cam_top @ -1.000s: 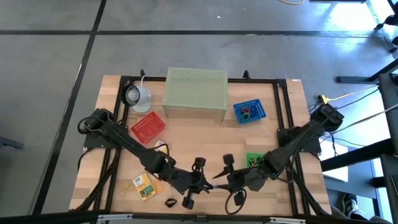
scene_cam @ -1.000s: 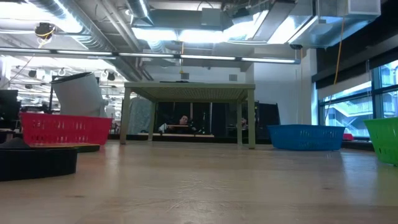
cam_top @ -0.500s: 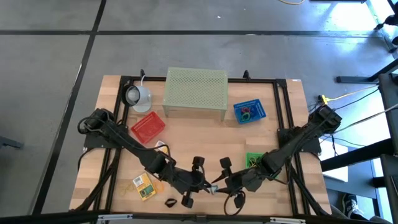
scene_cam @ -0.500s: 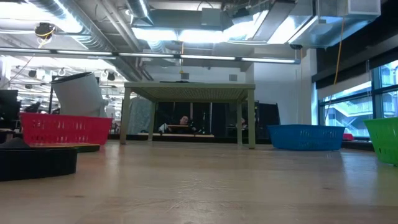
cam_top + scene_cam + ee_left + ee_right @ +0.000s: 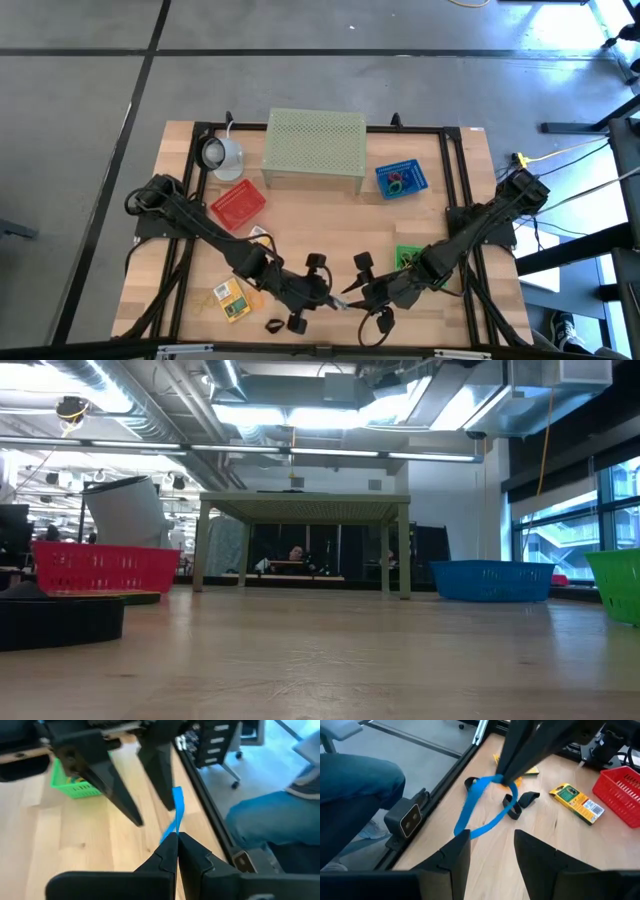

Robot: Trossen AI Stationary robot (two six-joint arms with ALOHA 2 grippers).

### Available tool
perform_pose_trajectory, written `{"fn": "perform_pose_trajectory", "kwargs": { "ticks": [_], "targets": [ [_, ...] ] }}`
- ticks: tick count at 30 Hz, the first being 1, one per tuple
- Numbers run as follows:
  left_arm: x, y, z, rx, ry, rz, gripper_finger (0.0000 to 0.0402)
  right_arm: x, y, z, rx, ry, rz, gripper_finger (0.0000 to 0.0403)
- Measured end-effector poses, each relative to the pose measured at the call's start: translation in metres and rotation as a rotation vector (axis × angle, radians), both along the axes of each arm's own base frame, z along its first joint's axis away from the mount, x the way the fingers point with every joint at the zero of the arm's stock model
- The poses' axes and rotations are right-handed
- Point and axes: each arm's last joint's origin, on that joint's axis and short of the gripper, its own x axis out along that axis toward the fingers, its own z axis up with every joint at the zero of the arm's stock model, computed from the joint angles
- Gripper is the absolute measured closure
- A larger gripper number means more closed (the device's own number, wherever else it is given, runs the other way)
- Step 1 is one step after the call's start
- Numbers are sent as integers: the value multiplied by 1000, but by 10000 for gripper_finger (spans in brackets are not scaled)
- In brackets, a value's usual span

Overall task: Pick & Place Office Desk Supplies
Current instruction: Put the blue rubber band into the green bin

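A blue band loop hangs from my left gripper, which is shut on it near the table's near edge. My right gripper is open and faces the left one from the table's right side. Its fingers stand just short of the loop's lower bend and touch nothing. Black clips and a yellow printed packet lie on the wood beyond the loop. Neither gripper shows in the low view. My left gripper pinches the blue loop at its upper bend between its two fingertips. The fingers slant down from the table's left side. The band runs out past the tips and hangs below them as an open loop; whether its lower bend touches the table, I cannot tell.
The pale green perforated stand is at the far side, with a white cup, a red basket and a blue basket around it. A green basket sits near the right arm. A person's knee is beyond the near edge.
My left gripper has come down a little, carrying the blue loop, and my right gripper has followed slightly the same way.
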Motion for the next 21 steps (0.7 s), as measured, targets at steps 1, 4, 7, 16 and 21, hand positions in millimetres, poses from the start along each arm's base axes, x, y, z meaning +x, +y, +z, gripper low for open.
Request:
{"fn": "perform_pose_trajectory", "kwargs": {
  "ticks": [1, 4, 7, 16, 21],
  "targets": [
    [-1, -1, 0, 0, 3, -5, 398, 0, 0, 0, -1, 1, 0, 250],
    [-2, -2, -1, 4, 9, -8, 398, 0, 0, 0, -3, 2, -2, 250],
    [-2, -2, -1, 4, 9, -9, 398, 0, 0, 0, -5, 0, -7, 250],
    [-9, -8, -5, -43, 96, -100, 398, -1, -4, -3, -59, 3, -72, 250],
    [-12, -12, -5, -38, 96, -108, 398, -1, -4, -3, -60, 2, -74, 250]
  ]
}}
